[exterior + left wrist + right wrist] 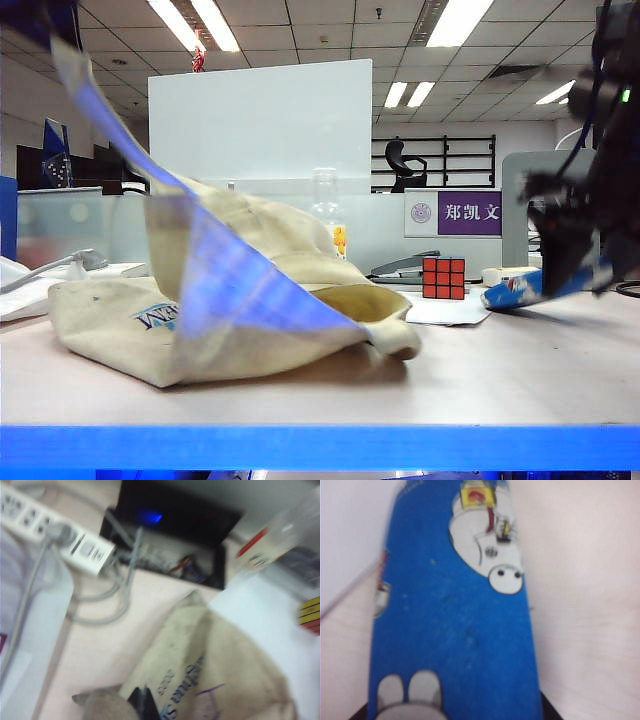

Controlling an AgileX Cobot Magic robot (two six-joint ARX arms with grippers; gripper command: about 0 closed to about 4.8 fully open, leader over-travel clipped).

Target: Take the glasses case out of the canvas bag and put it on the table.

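The left gripper, clenched on a strap, holds the limp bag up at the left. At the right, the right gripper grasps the case by one end just above the table; it looks light, stiff and smooth, best gripped across its narrow width.

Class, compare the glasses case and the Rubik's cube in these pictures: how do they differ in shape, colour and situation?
The glasses case is oblong and rounded; the Rubik's cube is square-edged. The glasses case is blue with white cartoon patches; the Rubik's cube shows a red face with dark grid lines. The glasses case is held by the right gripper; the Rubik's cube stands free on the table. Both are outside the canvas bag.
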